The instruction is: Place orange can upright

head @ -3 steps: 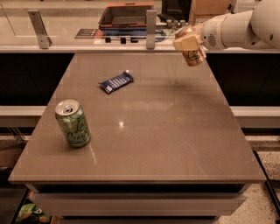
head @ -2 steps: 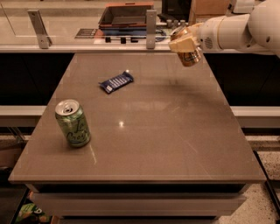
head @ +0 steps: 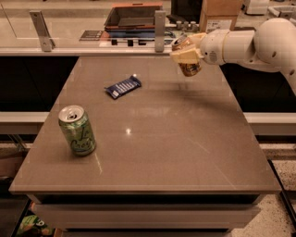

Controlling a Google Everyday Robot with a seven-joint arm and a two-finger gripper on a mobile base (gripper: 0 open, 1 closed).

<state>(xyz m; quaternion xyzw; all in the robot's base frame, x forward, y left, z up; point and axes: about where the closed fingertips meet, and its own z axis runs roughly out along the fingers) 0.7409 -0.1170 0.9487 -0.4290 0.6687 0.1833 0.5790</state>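
The orange can [head: 190, 68] is held in the air above the far right part of the brown table [head: 152, 139], roughly upright and tilted a little. My gripper [head: 186, 54] comes in from the right on a white arm and is shut on the can, its pale fingers [head: 182, 56] wrapped round the can's upper half. The can's silver top shows above the fingers. The can hangs well clear of the tabletop.
A green can [head: 77, 130] stands upright near the table's front left. A dark blue snack bar [head: 123, 87] lies at the table's far middle left. A counter with a tray [head: 132, 17], metal posts and a cardboard box [head: 221, 14] runs behind the table.
My gripper has carried the orange can to the left and slightly down over the far side of the table. The green can and snack bar have not moved.
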